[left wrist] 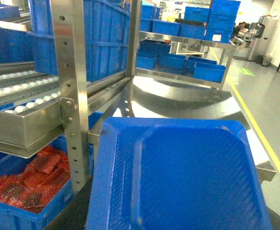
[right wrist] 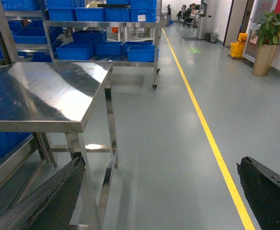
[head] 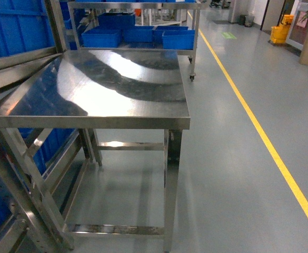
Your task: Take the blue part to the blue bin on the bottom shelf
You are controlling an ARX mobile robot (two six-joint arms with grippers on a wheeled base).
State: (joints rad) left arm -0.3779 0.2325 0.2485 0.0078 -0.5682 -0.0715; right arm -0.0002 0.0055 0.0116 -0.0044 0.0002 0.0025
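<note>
a: where's the blue part (left wrist: 178,177) right now?

b: it fills the lower half of the left wrist view, a wide moulded tray-like piece of blue plastic with a raised rim and a recessed centre, tilted toward the camera. it sits right under the left wrist, so i judge the left arm is carrying it, but the left fingers are out of sight and i cannot tell how they stand.

a: how will it handle?

b: thin-walled, stiff plastic by the look of it, likely light, with a finely textured face that should not be too slippery. broad and flat, so it may swing or tip if held at one edge. the rim is the sensible place to pinch.

a: and the right side?

b: the right gripper (right wrist: 163,191) is spread wide; its dark fingers (right wrist: 49,196) frame the grey floor (right wrist: 187,143) with nothing between them.

a: what surrounds the part?

b: just left of it stands a perforated steel upright (left wrist: 72,96) of the rack, with roller rails (left wrist: 20,103) behind. lower down is a blue bin (left wrist: 15,211) holding red bagged items. beyond lies the steel table (head: 106,89), then a cart of blue crates (head: 138,36).

a: is it placed yet?

b: not yet, i'd say.
</note>
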